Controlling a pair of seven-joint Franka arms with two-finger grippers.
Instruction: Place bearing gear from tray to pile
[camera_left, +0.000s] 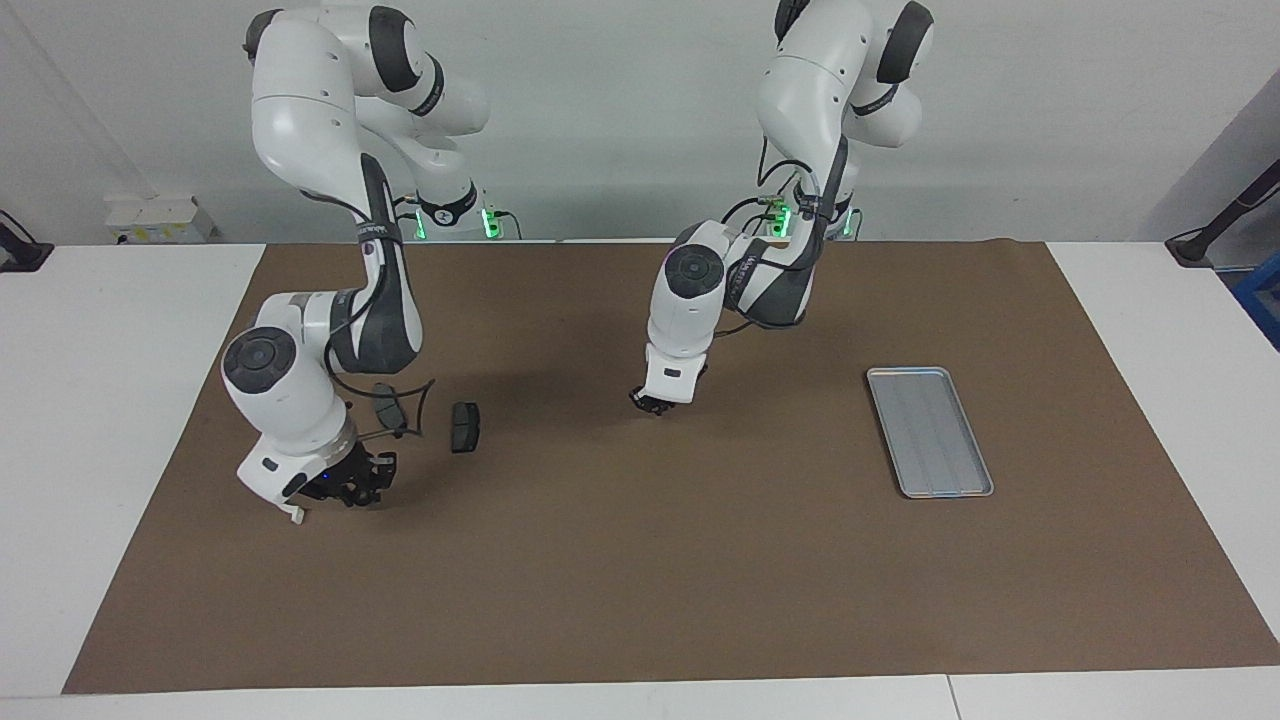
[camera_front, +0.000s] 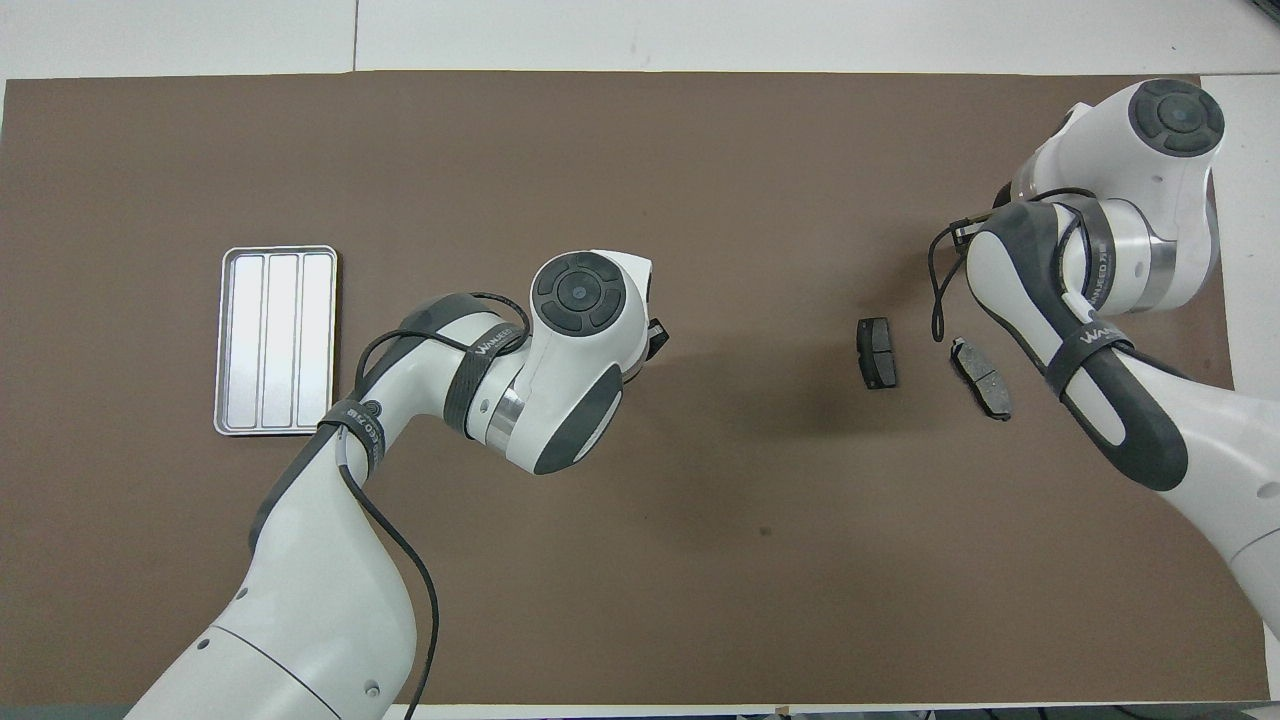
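Observation:
The silver-grey tray (camera_left: 930, 432) lies empty on the brown mat toward the left arm's end; it also shows in the overhead view (camera_front: 277, 340). Two dark brake pads (camera_left: 465, 427) (camera_left: 390, 408) of the pile lie toward the right arm's end, also seen from overhead (camera_front: 878, 352) (camera_front: 981, 377). The white bracket shows in part at my right gripper; the bearing gear does not show. My left gripper (camera_left: 655, 402) hangs low over the mat's middle, between tray and pads, with a dark tip; its hand covers it from overhead. My right gripper (camera_left: 358, 490) is low over the mat beside the pads (camera_front: 975, 228).
The brown mat (camera_left: 640, 600) covers most of the white table. The right arm's forearm and cable hang over the pad nearest it. Open mat lies between the tray and the pads, and along the edge farthest from the robots.

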